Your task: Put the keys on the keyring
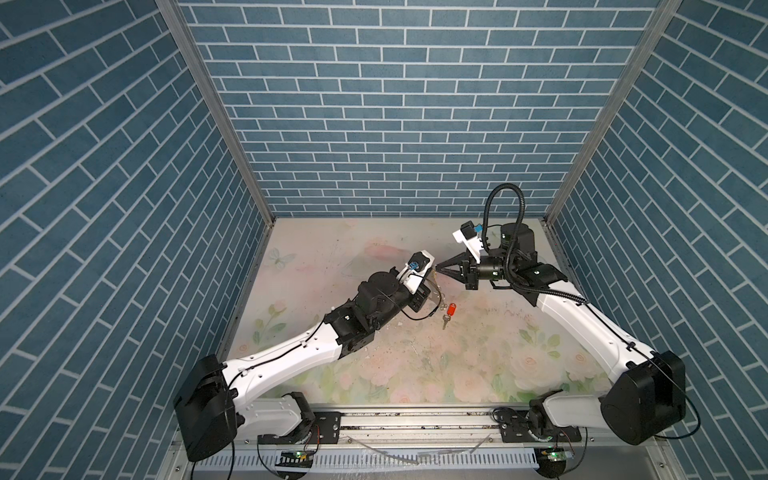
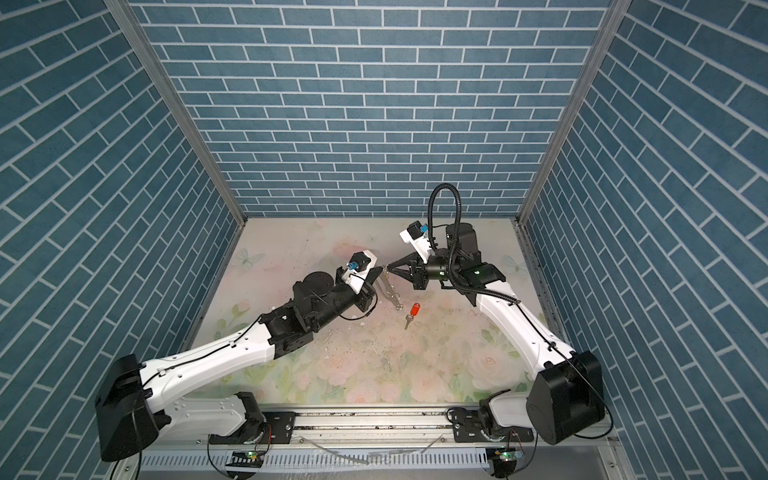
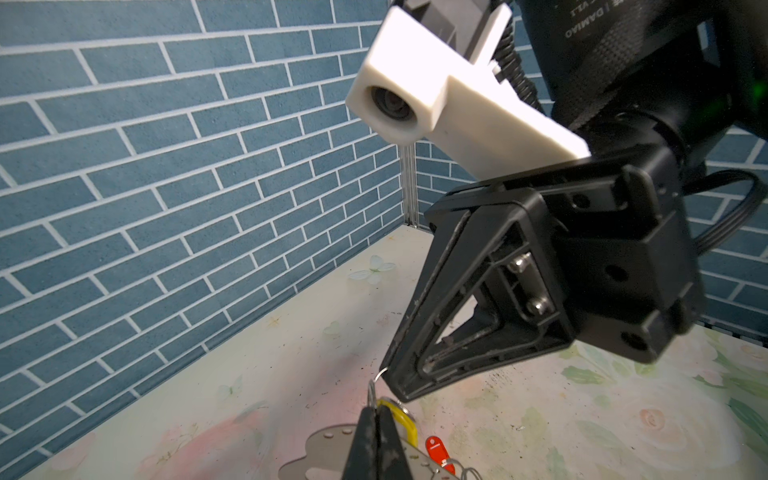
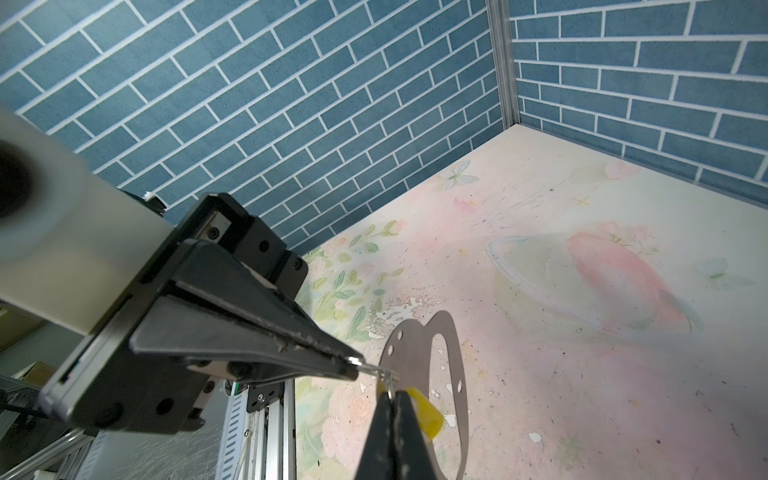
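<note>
Threading yellow-tagged key onto small ring, I reckon: left gripper and right gripper both pinch it mid-air, keyring dangling beneath. Ease apart gently, no twisting. Desk holds the red-tagged key.

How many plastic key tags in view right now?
2. The red tag lies on the table. The yellow tag is off the table, where the tips of the left gripper and right gripper meet. Arms may hide more.
</note>
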Controlling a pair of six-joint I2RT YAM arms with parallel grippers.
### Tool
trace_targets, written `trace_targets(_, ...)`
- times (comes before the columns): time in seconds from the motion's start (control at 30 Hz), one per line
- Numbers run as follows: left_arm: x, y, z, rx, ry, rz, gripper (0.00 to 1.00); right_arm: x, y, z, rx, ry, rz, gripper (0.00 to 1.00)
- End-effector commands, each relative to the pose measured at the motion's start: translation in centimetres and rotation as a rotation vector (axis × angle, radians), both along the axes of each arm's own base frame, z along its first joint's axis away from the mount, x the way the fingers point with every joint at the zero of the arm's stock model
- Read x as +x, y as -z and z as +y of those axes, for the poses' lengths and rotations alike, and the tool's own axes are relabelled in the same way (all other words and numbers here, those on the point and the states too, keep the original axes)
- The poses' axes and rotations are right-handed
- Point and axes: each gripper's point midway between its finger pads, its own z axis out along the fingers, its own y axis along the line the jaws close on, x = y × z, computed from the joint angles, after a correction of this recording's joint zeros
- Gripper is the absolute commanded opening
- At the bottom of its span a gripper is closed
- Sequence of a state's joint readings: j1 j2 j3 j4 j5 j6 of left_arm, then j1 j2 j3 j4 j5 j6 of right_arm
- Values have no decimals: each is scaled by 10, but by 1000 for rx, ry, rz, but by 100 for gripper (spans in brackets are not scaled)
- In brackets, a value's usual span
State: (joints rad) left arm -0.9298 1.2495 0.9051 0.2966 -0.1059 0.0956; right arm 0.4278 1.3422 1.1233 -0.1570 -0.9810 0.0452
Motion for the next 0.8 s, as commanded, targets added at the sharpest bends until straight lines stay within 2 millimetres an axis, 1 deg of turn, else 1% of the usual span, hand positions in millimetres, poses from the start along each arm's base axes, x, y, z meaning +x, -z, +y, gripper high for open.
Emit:
trace_targets(0.0,-8,-14,-6,-17,45,-21,0,2,-31,1,27,8,-101,0)
trace_targets(0.4,-13,-13,-10,-9,84,-21,0,11,-35,0,26,44,-87,0)
trace_targets(0.77,-21,-17,-9,-27,117,-44,0,18,-31,1,5,66,-51,0)
